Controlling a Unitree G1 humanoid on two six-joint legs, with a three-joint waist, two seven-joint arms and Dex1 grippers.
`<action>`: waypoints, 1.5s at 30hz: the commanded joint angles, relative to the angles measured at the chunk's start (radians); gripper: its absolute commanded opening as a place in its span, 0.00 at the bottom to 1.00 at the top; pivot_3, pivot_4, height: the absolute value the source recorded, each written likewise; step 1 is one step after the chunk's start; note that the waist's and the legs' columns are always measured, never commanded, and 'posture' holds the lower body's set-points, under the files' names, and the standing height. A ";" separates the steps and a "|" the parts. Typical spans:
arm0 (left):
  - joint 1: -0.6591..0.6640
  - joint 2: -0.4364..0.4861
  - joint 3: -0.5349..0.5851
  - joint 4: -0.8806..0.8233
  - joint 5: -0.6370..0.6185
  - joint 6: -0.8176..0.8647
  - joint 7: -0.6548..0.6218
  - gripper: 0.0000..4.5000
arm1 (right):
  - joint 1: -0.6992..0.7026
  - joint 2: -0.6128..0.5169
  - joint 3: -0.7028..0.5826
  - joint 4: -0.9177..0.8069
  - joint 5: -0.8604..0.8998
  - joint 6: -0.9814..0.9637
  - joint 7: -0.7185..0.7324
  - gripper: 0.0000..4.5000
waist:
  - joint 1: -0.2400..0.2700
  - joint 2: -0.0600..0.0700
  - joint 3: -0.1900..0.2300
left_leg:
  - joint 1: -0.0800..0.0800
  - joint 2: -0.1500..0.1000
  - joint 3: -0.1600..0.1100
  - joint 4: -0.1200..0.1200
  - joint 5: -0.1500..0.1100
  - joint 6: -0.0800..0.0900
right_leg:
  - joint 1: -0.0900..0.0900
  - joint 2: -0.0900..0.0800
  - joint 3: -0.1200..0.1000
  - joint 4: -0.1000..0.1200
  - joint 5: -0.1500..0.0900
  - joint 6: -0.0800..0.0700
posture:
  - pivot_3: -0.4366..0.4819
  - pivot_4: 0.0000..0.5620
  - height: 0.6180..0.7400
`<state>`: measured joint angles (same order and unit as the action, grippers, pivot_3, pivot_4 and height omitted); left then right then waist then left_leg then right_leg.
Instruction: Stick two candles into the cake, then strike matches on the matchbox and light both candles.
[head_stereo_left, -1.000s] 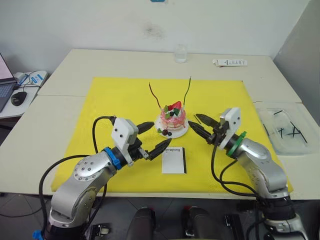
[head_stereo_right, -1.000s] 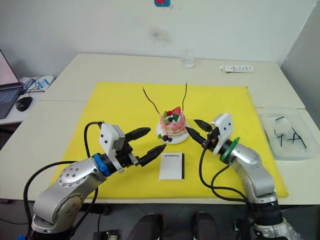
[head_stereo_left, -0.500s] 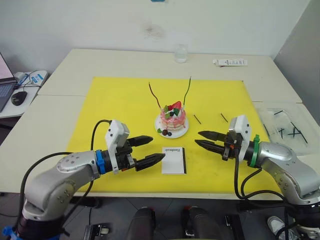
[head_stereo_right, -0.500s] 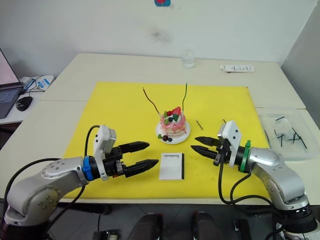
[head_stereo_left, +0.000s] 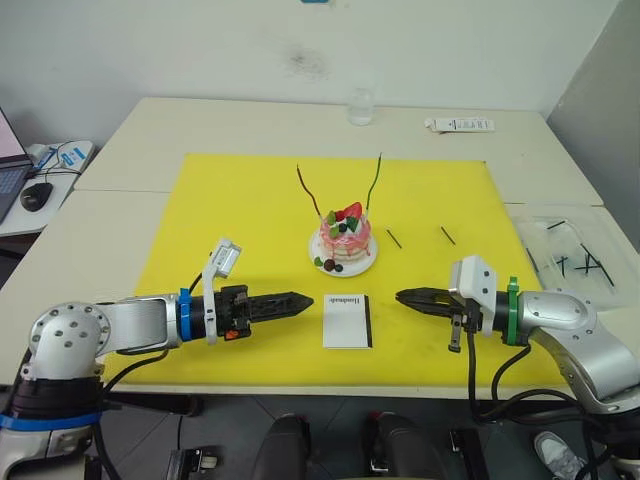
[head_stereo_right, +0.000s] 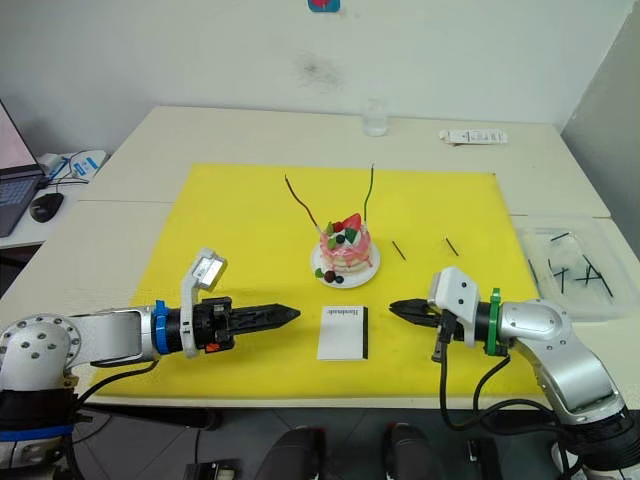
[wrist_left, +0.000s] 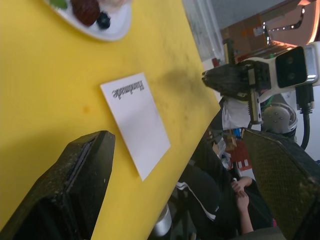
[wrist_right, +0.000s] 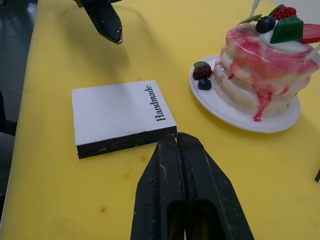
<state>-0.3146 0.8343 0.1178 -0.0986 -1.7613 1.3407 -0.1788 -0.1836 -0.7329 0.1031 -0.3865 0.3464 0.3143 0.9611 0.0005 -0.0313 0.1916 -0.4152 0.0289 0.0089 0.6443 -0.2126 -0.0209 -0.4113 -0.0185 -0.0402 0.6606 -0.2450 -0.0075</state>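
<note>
1. The right tool (head_stereo_left: 401, 296) has its black fingers pressed together, holding nothing, and points at the matchbox (head_stereo_left: 348, 320).
2. The left tool (head_stereo_left: 308, 297) has its fingers spread wide in its wrist view, on the box's other side.
3. The flat white box reads "Handmade" in black script and has one black edge.
4. Behind it, the pink glazed cake (head_stereo_left: 345, 236) on its white plate holds both thin wavy candles (head_stereo_left: 374, 181).
5. Two short dark matches (head_stereo_left: 395, 238) lie on the yellow mat (head_stereo_left: 240, 200) covering the counter.

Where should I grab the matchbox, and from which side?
Grip the matchbox by its left part, coming in nearly level from the left, leaving the black edge on the right free. It lies flat on the yellow mat. The cake stands just beyond it.
</note>
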 joint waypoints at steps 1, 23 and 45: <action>-0.035 0.020 -0.045 0.023 -0.110 -0.015 0.058 1.00 | -0.006 0.003 0.012 -0.038 -0.008 -0.012 0.008 0.01 | 0.000 0.000 0.000 | 0.000 0.000 0.000 0.000 0.000 0.000 | 0.000 0.000 0.000 0.000 0.000 0.000 | 0.48 0.27 1.00; -0.227 -0.090 -0.269 0.332 -0.211 0.057 0.259 1.00 | -0.099 0.037 0.192 -0.017 -0.207 0.130 -0.058 0.01 | 0.003 0.000 0.000 | 0.000 -0.001 0.001 0.001 0.000 0.000 | 0.000 -0.001 0.000 0.002 0.000 0.000 | 0.48 0.27 1.00; -0.239 -0.243 -0.273 0.326 -0.211 0.048 0.381 1.00 | -0.111 0.114 0.257 -0.035 -0.225 0.290 -0.066 0.01 | 0.020 -0.001 -0.001 | 0.006 -0.004 0.001 0.002 0.000 -0.001 | 0.006 -0.004 0.001 0.002 0.001 0.001 | 0.48 0.27 1.00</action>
<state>-0.5680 0.6169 -0.1391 0.2540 -1.9656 1.3923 0.1896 -0.2871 -0.6320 0.3379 -0.3902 0.1011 0.5988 0.8931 0.0204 -0.0319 0.1904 -0.4090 0.0254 0.0101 0.6459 -0.2123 -0.0215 -0.4052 -0.0223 -0.0390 0.6625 -0.2442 -0.0063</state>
